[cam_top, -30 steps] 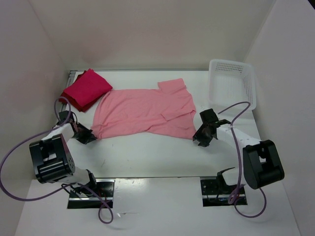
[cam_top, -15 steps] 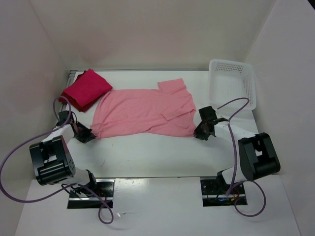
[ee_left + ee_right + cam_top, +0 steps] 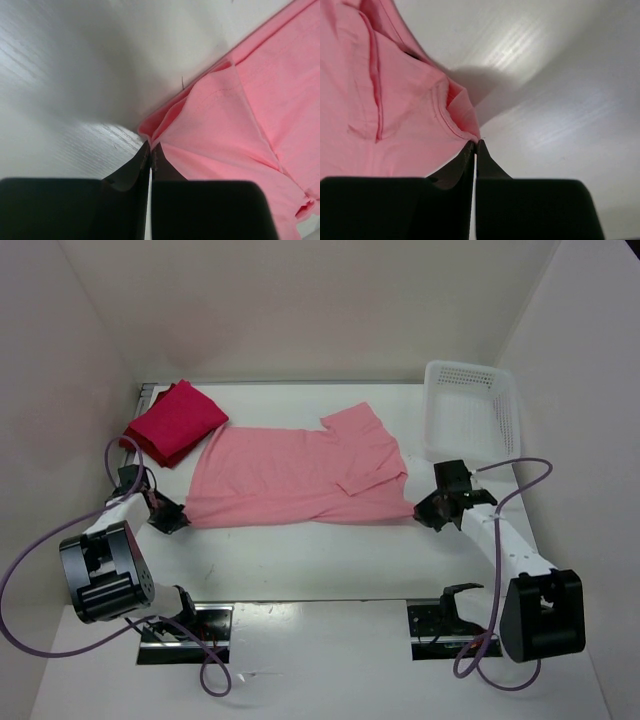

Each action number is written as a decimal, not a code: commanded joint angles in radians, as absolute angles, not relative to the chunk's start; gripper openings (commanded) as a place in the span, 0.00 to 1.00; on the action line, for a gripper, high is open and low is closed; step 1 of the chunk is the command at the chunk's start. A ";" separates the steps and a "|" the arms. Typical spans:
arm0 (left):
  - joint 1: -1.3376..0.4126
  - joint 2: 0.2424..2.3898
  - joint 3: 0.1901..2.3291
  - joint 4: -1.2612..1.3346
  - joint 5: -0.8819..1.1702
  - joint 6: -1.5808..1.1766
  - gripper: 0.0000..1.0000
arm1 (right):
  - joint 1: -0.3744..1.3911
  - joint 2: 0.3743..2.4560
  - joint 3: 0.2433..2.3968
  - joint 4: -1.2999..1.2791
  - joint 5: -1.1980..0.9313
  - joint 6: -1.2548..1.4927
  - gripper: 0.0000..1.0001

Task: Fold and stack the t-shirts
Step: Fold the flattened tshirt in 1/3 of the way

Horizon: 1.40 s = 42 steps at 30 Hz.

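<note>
Salmon-pink t-shirt [image 3: 295, 475] lies flat across the middle of the tabletop [image 3: 300, 565]. Your right end effector [image 3: 428, 512], pinching one near corner, has dragged it toward the right edge. The left end effector [image 3: 172, 518] stays clamped on the opposite corner. The near hem now looks taut and ready for folding.

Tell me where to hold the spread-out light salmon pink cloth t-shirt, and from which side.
Grip the light salmon pink t-shirt by its two near corners, each approached from its own outer end, low along the table. It lies flat and wide, so a middle pinch would likely bunch it. The left gripper and right gripper are shut on those corners now.
</note>
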State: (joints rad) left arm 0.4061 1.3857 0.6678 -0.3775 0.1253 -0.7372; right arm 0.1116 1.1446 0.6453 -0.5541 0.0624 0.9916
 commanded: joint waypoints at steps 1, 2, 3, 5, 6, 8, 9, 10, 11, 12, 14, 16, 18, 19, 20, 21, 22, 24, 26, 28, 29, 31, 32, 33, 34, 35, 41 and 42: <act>0.405 1.407 0.722 -0.437 0.124 -0.726 0.00 | 0.143 1.098 0.670 -0.734 0.067 1.072 0.00; 0.405 1.407 0.723 -0.451 0.135 -0.726 0.00 | 0.158 1.074 0.689 -0.761 0.078 1.083 0.00; 0.405 1.407 0.723 -0.462 0.146 -0.726 0.00 | 0.204 1.074 0.701 -0.785 0.092 1.113 0.00; 0.405 1.382 0.732 -0.501 0.137 -0.750 0.00 | 0.247 1.074 0.751 -0.871 0.153 1.124 0.00; 0.405 1.382 0.741 -0.517 0.118 -0.750 0.00 | 0.258 1.074 0.777 -0.906 0.182 1.124 0.00; 0.405 1.347 0.779 -0.549 0.095 -0.750 0.00 | 0.258 1.074 0.860 -1.008 0.233 1.115 0.00; 0.405 1.330 0.779 -0.549 0.106 -0.738 0.00 | 0.258 1.057 0.870 -1.008 0.215 1.094 0.00; 0.384 1.312 0.760 -0.528 0.120 -0.738 0.00 | 0.258 1.057 0.870 -1.008 0.200 1.065 0.00; 0.373 1.284 0.724 -0.506 0.164 -0.753 0.00 | 0.258 1.057 0.870 -1.018 0.177 1.049 0.00; 0.373 1.275 0.707 -0.496 0.191 -0.753 0.00 | 0.258 1.090 0.894 -1.037 0.176 1.036 0.00; 0.373 1.250 0.696 -0.486 0.221 -0.765 0.00 | 0.258 1.111 0.905 -1.046 0.164 0.985 0.00; 0.373 1.239 0.721 -0.504 0.174 -0.765 0.00 | 0.258 1.120 0.916 -1.066 0.164 0.976 0.00; 0.373 1.227 0.721 -0.514 0.127 -0.765 0.00 | 0.258 1.108 0.925 -1.087 0.164 0.976 0.00; 0.373 1.238 0.712 -0.514 0.127 -0.776 0.00 | 0.258 1.108 0.925 -1.100 0.173 0.976 0.00; 0.373 1.238 0.712 -0.514 0.127 -0.776 0.00 | 0.258 1.108 0.945 -1.126 0.173 0.976 0.00; 0.409 1.249 0.712 -0.505 0.114 -0.776 0.00 | 0.258 1.108 0.954 -1.141 0.195 0.976 0.04; 0.420 1.273 0.712 -0.505 0.104 -0.785 0.07 | 0.258 1.089 0.954 -1.155 0.204 0.976 0.04; 0.446 1.296 0.712 -0.471 0.123 -0.798 0.27 | 0.258 1.068 0.963 -1.164 0.204 0.976 0.11; 0.446 1.287 0.698 -0.448 0.147 -0.808 0.68 | 0.258 1.068 0.974 -1.164 0.204 0.976 0.20; 0.446 1.252 0.698 -0.448 0.138 -0.808 0.86 | 0.258 1.043 0.983 -1.164 0.195 0.966 0.44; 0.446 1.252 0.707 -0.457 0.123 -0.799 0.95 | 0.258 1.032 0.992 -1.164 0.195 0.966 0.51; 0.446 1.252 0.736 -0.468 0.123 -0.789 1.00 | 0.258 1.013 1.005 -1.155 0.177 0.957 0.73; 0.446 1.252 0.736 -0.468 0.123 -0.788 1.00 | 0.258 1.002 1.005 -1.155 0.176 0.945 0.74; 0.446 1.241 0.736 -0.450 0.141 -0.788 1.00 | 0.258 1.002 1.005 -1.155 0.176 0.933 0.74; 0.446 1.241 0.736 -0.437 0.159 -0.788 1.00 | 0.258 1.002 1.005 -1.137 0.157 0.921 0.74; 0.446 1.230 0.736 -0.419 0.181 -0.788 1.00 | 0.258 1.002 1.005 -1.115 0.146 0.890 0.74; 0.296 1.250 0.807 -0.266 0.259 -0.716 0.53 | 0.258 1.237 1.005 -0.650 0.037 0.789 0.00; 0.279 1.274 0.831 -0.243 0.259 -0.697 0.44 | 0.241 1.276 1.005 -0.584 0.037 0.752 0.00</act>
